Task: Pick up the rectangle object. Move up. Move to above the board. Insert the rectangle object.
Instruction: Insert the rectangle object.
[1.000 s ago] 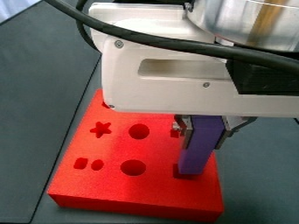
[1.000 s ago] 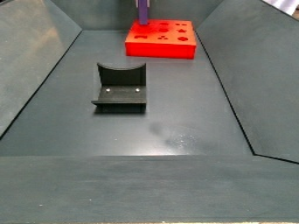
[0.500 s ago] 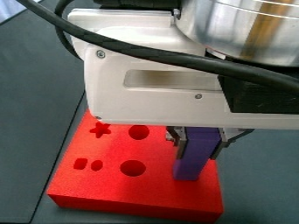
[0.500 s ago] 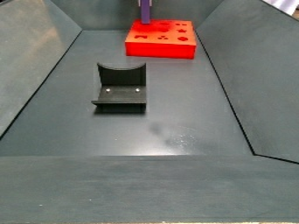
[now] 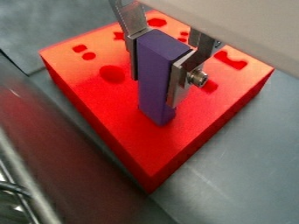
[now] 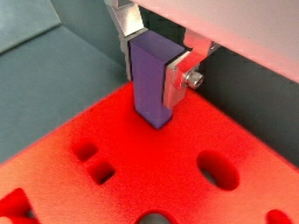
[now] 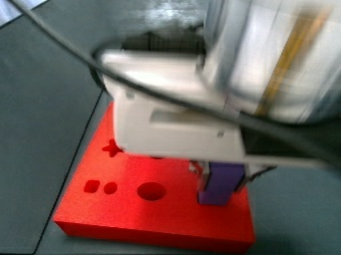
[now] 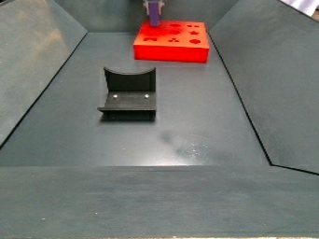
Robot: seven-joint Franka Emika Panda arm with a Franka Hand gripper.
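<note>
A white boxy wrist housing with a slot-like recess is seen mid-frame in a side view, under a shiny silver cylinder, with black cables looping past. The gripper [image 5: 156, 45], in the upper centre of a wrist view, has flat silver fingers [image 5: 183, 72], one fastened with a screw.

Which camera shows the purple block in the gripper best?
A wrist view: the rectangle object is seen close up, clamped in the gripper, its lower end at the board. In side views it's blurred or tiny.
</note>
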